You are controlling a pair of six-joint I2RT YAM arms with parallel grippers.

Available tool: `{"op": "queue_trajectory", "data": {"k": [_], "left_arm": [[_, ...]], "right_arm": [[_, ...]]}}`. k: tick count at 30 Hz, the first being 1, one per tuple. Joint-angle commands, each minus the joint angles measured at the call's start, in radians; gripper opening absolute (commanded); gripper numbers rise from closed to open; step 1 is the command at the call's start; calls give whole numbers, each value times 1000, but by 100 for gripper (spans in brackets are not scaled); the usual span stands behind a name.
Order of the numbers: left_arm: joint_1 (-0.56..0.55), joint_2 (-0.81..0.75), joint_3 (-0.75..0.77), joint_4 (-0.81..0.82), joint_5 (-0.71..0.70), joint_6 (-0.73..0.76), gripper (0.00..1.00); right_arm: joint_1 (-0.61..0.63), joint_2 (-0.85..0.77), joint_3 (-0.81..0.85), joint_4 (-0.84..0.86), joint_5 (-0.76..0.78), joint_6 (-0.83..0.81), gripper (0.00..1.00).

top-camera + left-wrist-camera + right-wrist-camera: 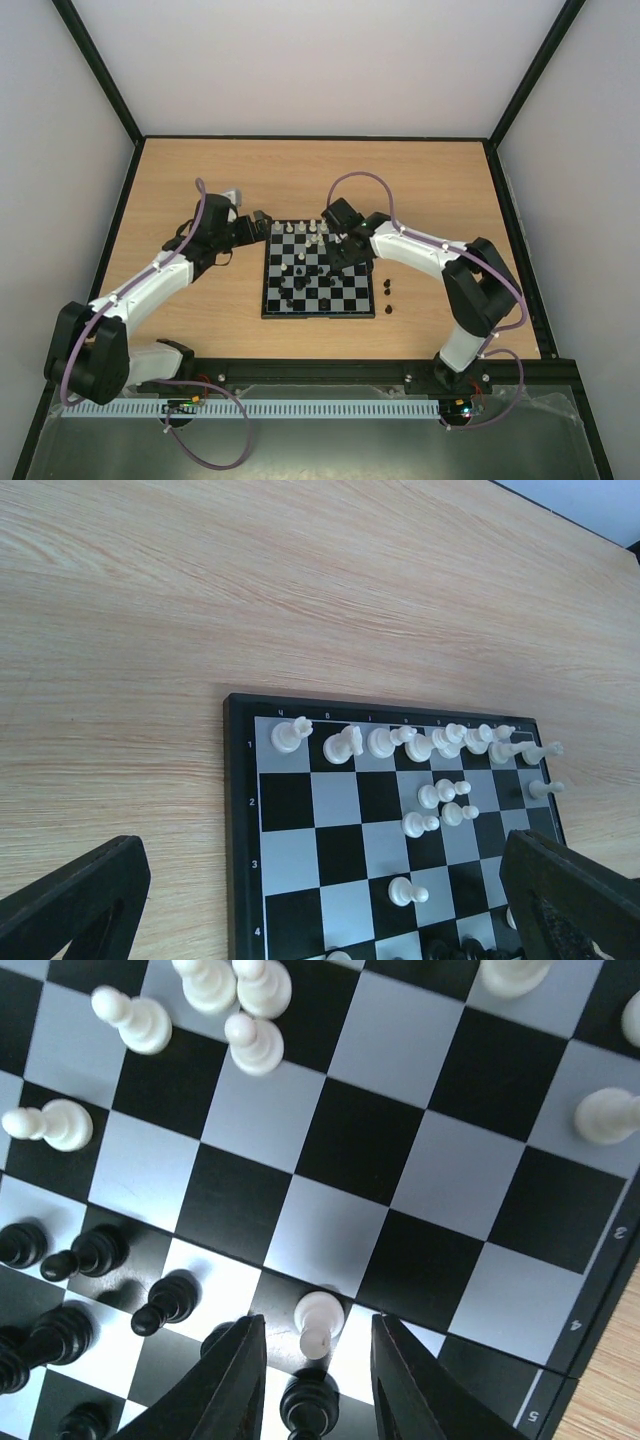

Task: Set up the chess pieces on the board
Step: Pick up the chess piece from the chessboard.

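The board lies mid-table with cream-white and black chess pieces on it. In the left wrist view the board carries a row of white pieces along its far edge and several white pawns in front of them. My left gripper hovers at the board's far-left corner, open and empty. My right gripper is low over the board, open, with a white pawn standing between its fingers and a black piece just nearer the wrist.
Three black pieces stand off the board on the table to its right. Several black pieces crowd the squares left of my right gripper. White pawns stand farther up. The wooden table stretches beyond the board.
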Motion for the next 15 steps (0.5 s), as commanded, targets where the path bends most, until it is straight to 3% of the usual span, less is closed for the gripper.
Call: {"op": "queue_trajectory", "data": {"k": [1, 6, 15], "left_arm": [[-3, 15, 25, -12, -9, -4, 99], [-3, 24, 25, -7, -6, -4, 99], [-3, 27, 23, -2, -3, -3, 99]], "right_arm": [[15, 42, 2, -83, -19, -18, 30], [15, 72, -1, -69, -18, -14, 29], [15, 100, 37, -62, -3, -10, 18]]}}
